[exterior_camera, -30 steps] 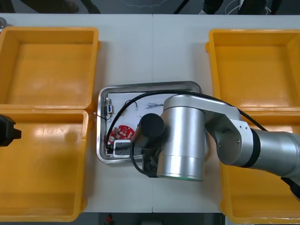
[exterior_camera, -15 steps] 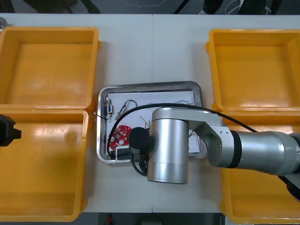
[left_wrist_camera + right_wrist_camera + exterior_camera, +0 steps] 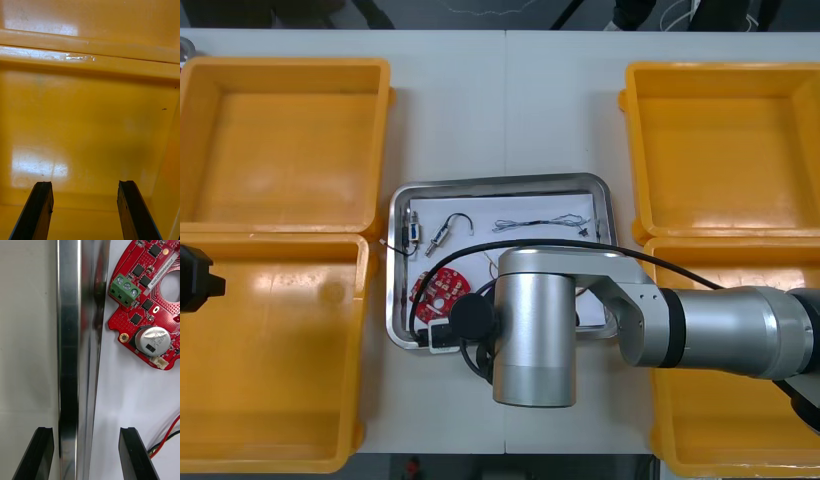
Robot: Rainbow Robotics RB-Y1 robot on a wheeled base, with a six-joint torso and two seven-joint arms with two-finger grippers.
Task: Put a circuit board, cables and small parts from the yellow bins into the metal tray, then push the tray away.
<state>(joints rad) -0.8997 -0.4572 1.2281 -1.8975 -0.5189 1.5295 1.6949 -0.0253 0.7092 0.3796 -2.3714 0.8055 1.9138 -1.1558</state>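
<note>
Wide open, holding nothing, the right gripper (image 3: 85, 432) straddles the rectangular metal tray's (image 3: 500, 181) rim at 6 o'clock, near the round red circuit board (image 3: 142, 315) inside; pushing from a corner could spin it; left gripper (image 3: 84, 187) hangs open over a yellow bin (image 3: 90, 112).

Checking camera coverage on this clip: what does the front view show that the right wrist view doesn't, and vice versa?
Front adds: four bins, thin cables and small parts in the tray's far half, and the left claw over the near left bin. Right wrist adds: the right claw open, astride the tray's rim, and the board's green connector. Shared: tray and red board.
</note>
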